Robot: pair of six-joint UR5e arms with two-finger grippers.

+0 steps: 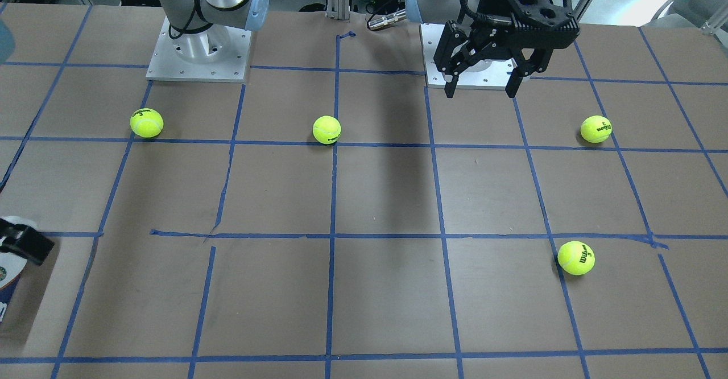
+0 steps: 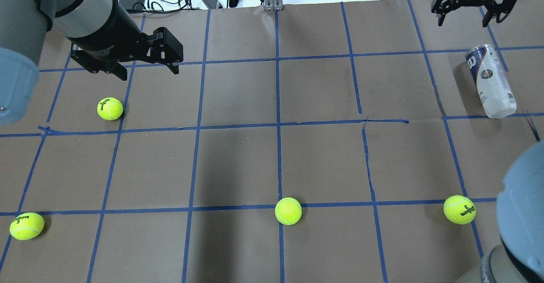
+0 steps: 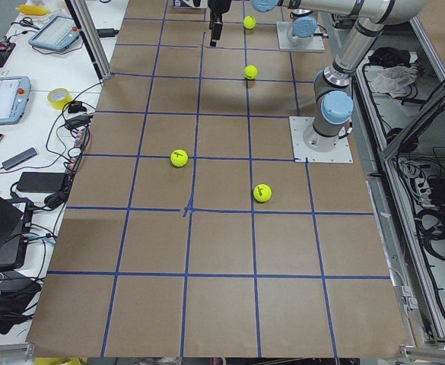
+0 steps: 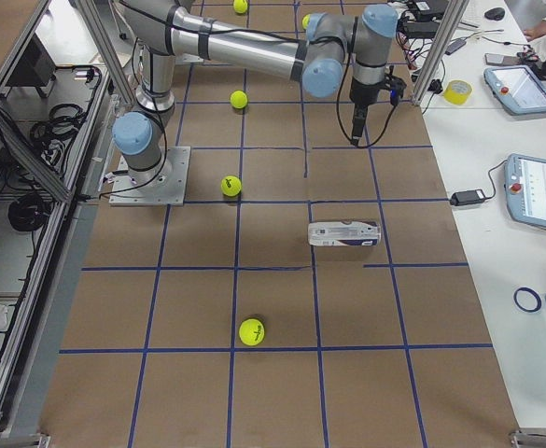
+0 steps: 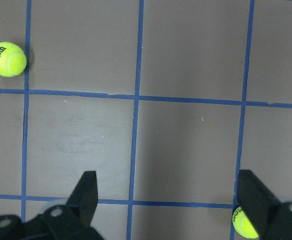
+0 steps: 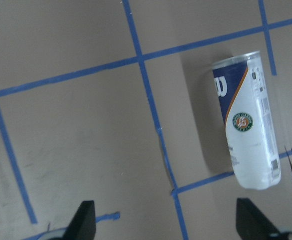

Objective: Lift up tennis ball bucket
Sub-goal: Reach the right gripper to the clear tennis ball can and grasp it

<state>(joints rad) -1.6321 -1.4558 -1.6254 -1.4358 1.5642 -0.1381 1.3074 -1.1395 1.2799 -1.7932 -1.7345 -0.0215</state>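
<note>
While aloft, right claw [image 2: 463, 18] agape.

We see the left arm [image 2: 85, 11] bent high above the table near its base, and the left gripper [image 2: 148, 71] at its end points down with both fingers spread wide apart. The right arm [image 4: 245, 47] is stretched out long from its base, its wrist turned down. The right gripper [image 2: 465, 17] also points down, the fingers wide apart.
</note>
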